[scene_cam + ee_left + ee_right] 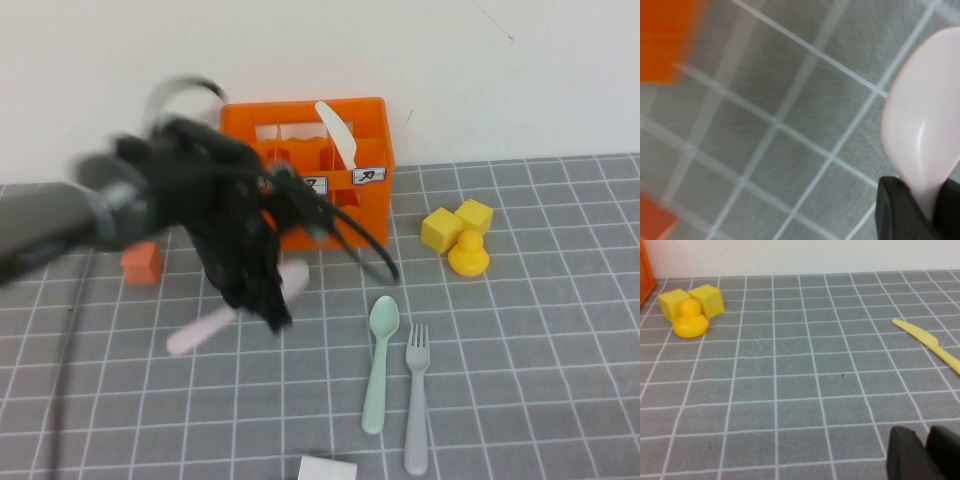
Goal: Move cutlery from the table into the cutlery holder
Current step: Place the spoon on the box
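Pale pink plastic is what matters here: the pink spoon (215, 322) sits pinched in the left gripper (268, 305), the fingers (900, 207) pressed against its neck just below the bowl, so the handle trails out low and to the gripper's left, above the table (520, 300). That grip near the bowl looks chosen so the long handle can be tipped down into a slot. The cutlery holder (305, 165) stands just behind the gripper, close, with the white knife (338, 133) already standing upright in a right-hand compartment. Waiting to the gripper's right, lying side by side on the grid, are the green spoon (379, 360) and the grey fork (416, 405). The right gripper (925, 452) (unseen from above) hovers high over bare tiles, its fingers nearly together with nothing between them, a yellow knife (930, 345) lying ahead of it.
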Controlling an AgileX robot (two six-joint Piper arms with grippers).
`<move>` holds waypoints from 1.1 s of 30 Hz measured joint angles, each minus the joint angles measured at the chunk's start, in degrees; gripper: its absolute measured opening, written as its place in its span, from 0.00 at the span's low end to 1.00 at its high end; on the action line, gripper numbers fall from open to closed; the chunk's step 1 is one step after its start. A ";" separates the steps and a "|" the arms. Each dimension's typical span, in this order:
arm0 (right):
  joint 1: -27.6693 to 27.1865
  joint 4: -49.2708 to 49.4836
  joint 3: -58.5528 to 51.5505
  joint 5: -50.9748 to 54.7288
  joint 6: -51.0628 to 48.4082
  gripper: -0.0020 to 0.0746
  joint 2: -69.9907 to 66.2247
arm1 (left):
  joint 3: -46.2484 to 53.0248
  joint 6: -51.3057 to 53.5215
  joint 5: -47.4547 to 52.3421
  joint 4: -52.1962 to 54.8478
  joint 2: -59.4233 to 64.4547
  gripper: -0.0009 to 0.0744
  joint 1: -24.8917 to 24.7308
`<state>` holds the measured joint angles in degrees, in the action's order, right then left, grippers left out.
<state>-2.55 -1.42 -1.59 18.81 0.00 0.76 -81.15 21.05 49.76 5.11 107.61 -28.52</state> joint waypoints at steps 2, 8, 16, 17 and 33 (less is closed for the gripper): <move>0.00 0.00 0.00 0.00 0.00 0.14 0.00 | 0.00 -0.54 -1.03 -2.64 -3.79 0.15 1.91; 0.00 0.00 0.00 0.00 0.00 0.14 0.00 | 5.18 0.73 -13.70 -18.93 -15.65 0.15 10.58; 0.00 0.00 0.00 0.00 0.00 0.14 0.00 | 15.58 10.78 -43.84 -39.85 -23.64 0.15 12.28; 0.00 0.00 0.00 0.00 0.00 0.14 0.00 | 16.11 10.91 -46.53 -41.40 -23.51 0.15 12.16; 0.00 0.10 0.00 0.00 0.00 0.14 0.00 | 16.62 -12.23 -68.81 -30.70 -13.18 0.15 12.05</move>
<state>-2.55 -1.32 -1.59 18.81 0.00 0.76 -64.53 8.81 -19.05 -25.59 94.42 -16.47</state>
